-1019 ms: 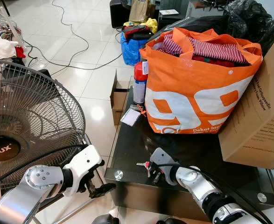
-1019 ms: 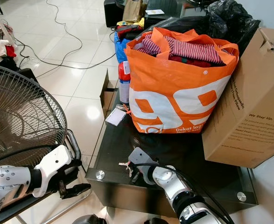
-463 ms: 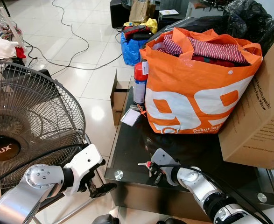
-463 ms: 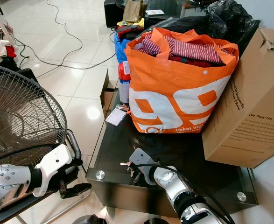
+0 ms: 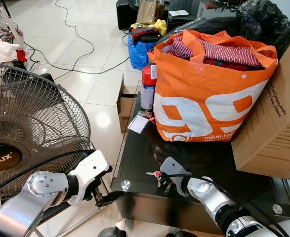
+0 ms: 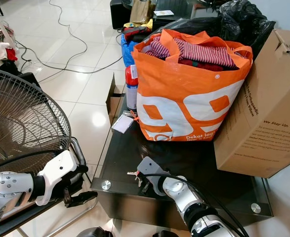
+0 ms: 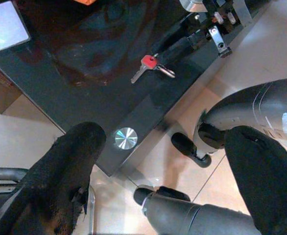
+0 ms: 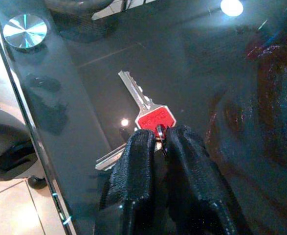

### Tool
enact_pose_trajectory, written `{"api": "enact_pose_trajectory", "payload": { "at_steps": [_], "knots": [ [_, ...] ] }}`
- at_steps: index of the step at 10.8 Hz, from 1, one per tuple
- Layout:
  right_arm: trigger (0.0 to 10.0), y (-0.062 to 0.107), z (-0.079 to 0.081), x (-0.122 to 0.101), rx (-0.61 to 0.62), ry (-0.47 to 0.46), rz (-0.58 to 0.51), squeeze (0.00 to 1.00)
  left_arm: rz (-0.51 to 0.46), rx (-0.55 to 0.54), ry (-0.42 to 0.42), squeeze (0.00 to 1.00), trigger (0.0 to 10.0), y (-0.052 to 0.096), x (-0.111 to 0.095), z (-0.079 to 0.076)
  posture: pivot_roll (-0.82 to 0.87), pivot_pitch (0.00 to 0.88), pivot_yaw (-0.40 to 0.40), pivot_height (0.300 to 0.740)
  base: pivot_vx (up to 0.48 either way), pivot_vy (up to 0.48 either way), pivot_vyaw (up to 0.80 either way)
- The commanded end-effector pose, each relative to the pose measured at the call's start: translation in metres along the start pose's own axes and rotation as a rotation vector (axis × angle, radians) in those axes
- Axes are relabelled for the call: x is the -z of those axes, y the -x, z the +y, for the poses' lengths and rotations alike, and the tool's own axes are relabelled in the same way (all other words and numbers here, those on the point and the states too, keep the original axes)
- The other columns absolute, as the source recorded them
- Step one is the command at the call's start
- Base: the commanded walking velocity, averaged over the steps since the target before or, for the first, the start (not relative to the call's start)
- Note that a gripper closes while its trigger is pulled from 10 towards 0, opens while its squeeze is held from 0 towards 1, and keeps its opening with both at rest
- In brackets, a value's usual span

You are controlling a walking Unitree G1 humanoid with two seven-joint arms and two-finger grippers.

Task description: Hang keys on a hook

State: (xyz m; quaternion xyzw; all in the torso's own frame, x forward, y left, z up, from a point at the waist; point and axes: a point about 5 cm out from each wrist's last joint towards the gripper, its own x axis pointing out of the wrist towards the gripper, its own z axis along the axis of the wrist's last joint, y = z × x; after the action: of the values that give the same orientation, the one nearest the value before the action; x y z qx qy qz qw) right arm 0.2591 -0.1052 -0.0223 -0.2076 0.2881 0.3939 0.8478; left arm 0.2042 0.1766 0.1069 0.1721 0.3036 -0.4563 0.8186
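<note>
The keys (image 8: 152, 117), one with a red head, lie on the black glass table (image 5: 140, 148) near its front left corner. My right gripper (image 8: 159, 136) rests low on the table, its two black fingers pinched together on the key ring beside the red head. The same keys (image 5: 153, 174) show in the left eye view, just left of the right wrist. My left gripper (image 5: 109, 196) hangs off the table's front left corner above the floor, its fingers (image 7: 72, 152) spread wide with nothing between them. The left wrist view looks down on the keys (image 7: 150, 62).
A full orange bag (image 5: 209, 98) and a cardboard box (image 5: 273, 128) take up the back and right of the table. A red spray can (image 5: 147, 86) and a white card (image 5: 137, 123) stand at its left edge. A big fan (image 5: 31, 118) is close on my left.
My left arm has edged slightly up and toward the table corner. The right gripper stays pinched on the keys in the same spot.
</note>
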Motion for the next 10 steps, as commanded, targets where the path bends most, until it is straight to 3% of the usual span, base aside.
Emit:
{"api": "enact_pose_trajectory", "payload": {
  "at_steps": [1, 2, 4, 5, 6, 10],
  "knots": [
    [10.0, 0.0011, -0.0012, 0.0037, 0.005, 0.009, 0.020, 0.00, 0.013, 0.010, -0.006, 0.00, 10.0, -0.0006, 0.0003, -0.0010, 0.07, 0.021, 0.021, 0.740, 0.000, 0.000, 0.00],
    [10.0, 0.0011, -0.0016, 0.0035, 0.009, 0.011, 0.019, 0.00, 0.013, 0.010, -0.008, 0.00, 10.0, -0.0006, 0.0000, -0.0010, 0.07, 0.020, 0.021, 0.740, 0.000, 0.000, 0.00],
    [7.1, 0.0001, 0.0006, 0.0037, 0.008, 0.008, 0.019, 0.00, 0.012, 0.010, -0.010, 0.00, 10.0, -0.0006, -0.0012, -0.0007, 0.08, 0.019, 0.021, 0.740, 0.000, 0.000, 0.00],
    [5.0, -0.0008, 0.0025, 0.0042, 0.017, -0.006, 0.016, 0.00, 0.012, 0.010, -0.011, 0.00, 10.0, -0.0002, -0.0021, -0.0004, 0.08, 0.020, 0.022, 0.740, 0.000, 0.000, 0.00],
    [4.5, -0.0017, 0.0040, 0.0050, 0.030, -0.023, 0.015, 0.00, 0.011, 0.011, -0.012, 0.00, 10.0, 0.0003, -0.0029, -0.0006, 0.08, 0.022, 0.023, 0.740, 0.000, 0.000, 0.00],
    [0.1, -0.0023, 0.0053, 0.0075, 0.068, -0.072, 0.008, 0.00, 0.014, 0.010, -0.013, 0.00, 10.0, 0.0020, -0.0031, -0.0002, 0.08, 0.024, 0.027, 0.740, 0.000, 0.000, 0.00]
  ]
}}
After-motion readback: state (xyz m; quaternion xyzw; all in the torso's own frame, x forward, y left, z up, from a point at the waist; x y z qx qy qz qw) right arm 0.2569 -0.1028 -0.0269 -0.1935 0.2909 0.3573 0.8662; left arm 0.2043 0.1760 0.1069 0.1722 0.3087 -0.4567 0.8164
